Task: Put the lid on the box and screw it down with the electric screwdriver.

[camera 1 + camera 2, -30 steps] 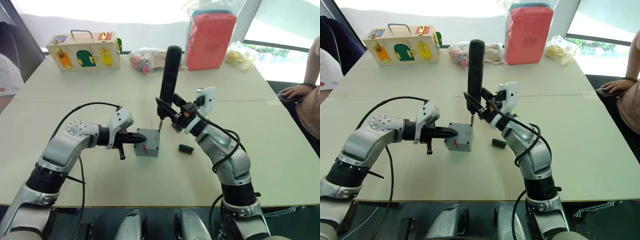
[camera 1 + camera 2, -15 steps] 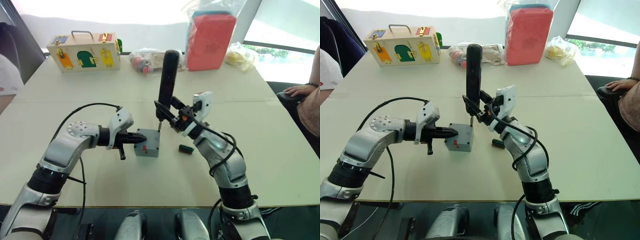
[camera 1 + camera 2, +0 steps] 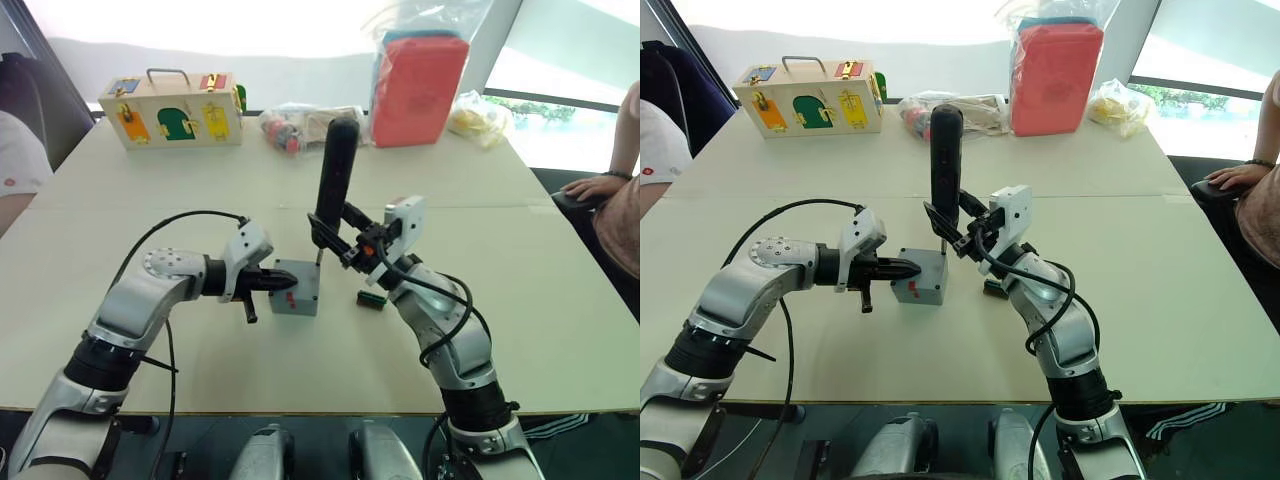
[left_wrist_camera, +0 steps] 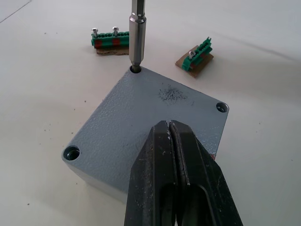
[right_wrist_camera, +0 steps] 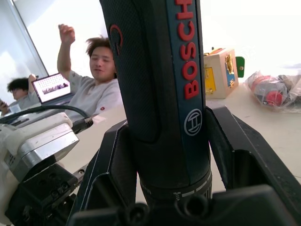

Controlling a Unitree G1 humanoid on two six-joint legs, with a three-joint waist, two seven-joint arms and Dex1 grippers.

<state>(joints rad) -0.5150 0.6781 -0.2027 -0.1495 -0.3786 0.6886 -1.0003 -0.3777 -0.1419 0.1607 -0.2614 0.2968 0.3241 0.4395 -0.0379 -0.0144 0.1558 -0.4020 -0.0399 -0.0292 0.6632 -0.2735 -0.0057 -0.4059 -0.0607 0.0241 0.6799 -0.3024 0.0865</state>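
Barely a shift since half a second back: the right arm has eased its tool a touch lower and closer to upright, and the bit now sits right in a corner screw hole, while the left arm hasn't budged.

Starting on the left, the left gripper [image 3: 283,284] has its jaws pressed together with nothing between them, the tips resting on top of the lid [image 4: 155,108] to steady it. That lid is already seated flush on the box [image 3: 295,290], which sits on the table [image 3: 150,190] between the two arms, red marks on its side facing the camera. Three corner holes show in the left wrist view; the two free ones look empty, though whether screws sit deep inside is hard to tell.

Moving right, the electric screwdriver [image 3: 333,178] stands nearly vertical, tip planted in the far corner hole. The right gripper [image 3: 340,235] has its jaws clamped around the lower body of the tool. Just beyond the box lie two small green connectors [image 4: 111,39]; one of them shows beside the right forearm.

So the lid is on and the job looks to be at the driving stage for this corner, with the others still to come. Keeping the bit square in the hole matters now.
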